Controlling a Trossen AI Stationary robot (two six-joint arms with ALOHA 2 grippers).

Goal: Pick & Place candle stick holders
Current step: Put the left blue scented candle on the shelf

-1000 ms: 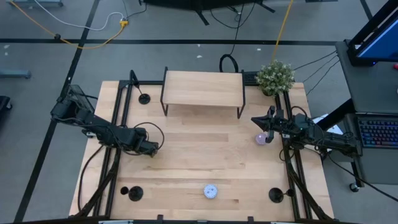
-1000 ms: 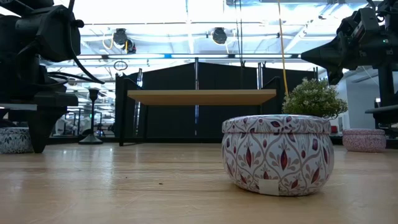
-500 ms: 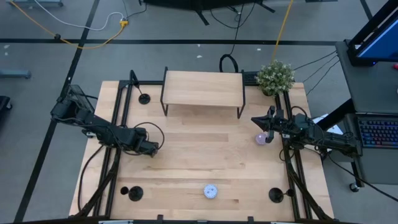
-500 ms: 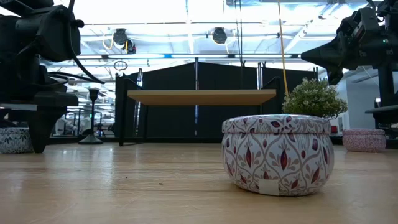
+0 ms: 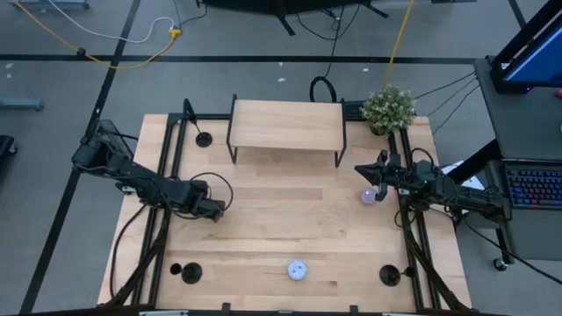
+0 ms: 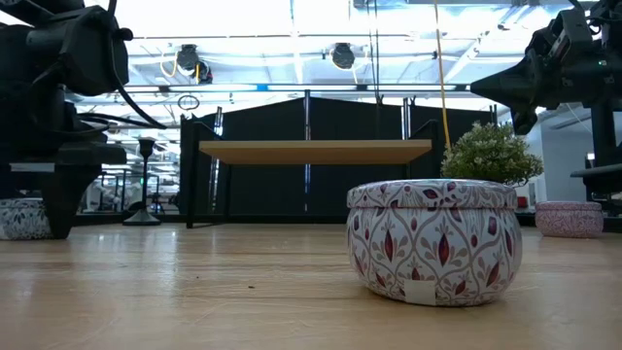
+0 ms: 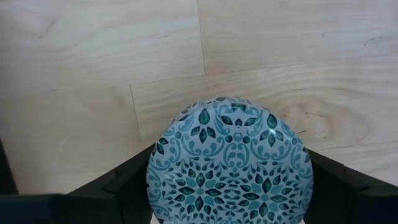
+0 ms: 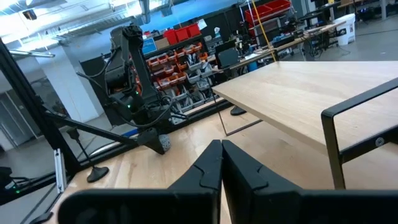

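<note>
Three black candle stick holders stand on their disc bases on the table: one at the far left, also in the low view, one at the near left and one at the near right. No gripper is near them. My left gripper points down at the table's left over a round blue patterned tin, shut on it. My right gripper hangs shut and empty above the table's right side. My left gripper comes from above, pointing down, with one finger against each side of the blue tin's round wall. The tin sits upright with its base on the table.
A wooden shelf on black legs stands at the far middle, with a potted plant to its right. A pink tin sits below my right gripper. A white and purple patterned tin rests near the front edge.
My left gripper has closed a little against the blue tin. The tin stays where it was on the table.
</note>
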